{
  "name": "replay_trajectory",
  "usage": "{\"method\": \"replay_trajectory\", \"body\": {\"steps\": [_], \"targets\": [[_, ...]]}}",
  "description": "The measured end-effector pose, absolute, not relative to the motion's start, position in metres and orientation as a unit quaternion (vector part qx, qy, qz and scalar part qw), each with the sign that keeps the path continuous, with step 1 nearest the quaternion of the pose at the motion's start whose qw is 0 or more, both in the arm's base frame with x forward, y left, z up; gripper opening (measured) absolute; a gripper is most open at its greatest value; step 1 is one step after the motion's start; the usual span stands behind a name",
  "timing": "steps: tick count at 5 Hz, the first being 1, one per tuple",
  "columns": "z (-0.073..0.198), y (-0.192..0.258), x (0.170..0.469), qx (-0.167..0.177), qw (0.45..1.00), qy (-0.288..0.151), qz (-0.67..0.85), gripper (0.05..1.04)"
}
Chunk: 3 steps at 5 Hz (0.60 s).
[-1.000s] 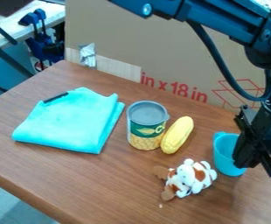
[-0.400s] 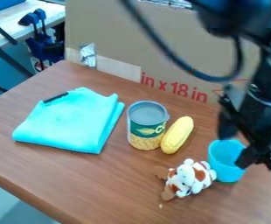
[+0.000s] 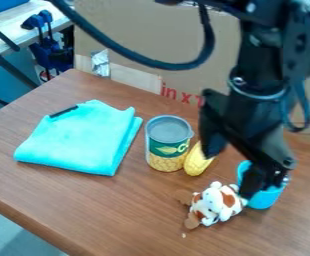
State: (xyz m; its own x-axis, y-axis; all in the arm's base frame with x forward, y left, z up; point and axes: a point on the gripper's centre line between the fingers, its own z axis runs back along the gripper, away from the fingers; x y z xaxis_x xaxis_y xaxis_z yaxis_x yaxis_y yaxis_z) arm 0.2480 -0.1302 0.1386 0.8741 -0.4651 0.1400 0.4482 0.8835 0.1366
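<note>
The gripper (image 3: 231,169), fingers (image 3: 252,184) spread apart, hangs by a smooth blue cup (image 3: 267,197), near a plush toy (image 3: 214,203), nubby corn (image 3: 196,162), cylindrical can (image 3: 166,143).

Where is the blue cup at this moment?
In the camera view, the blue cup is at the right, just right of the spotted plush toy and partly behind the gripper.

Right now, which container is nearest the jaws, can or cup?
The blue cup: one jaw partly covers it here, while the grey-topped can stands unobstructed beside the yellow corn.
</note>
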Motion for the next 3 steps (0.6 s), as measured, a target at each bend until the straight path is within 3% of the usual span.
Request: {"method": "replay_trajectory", "body": {"steps": [3], "targets": [[0.1388,-0.1300,0.2474,0.049,0.967,-0.082,-0.235,1.006]]}}
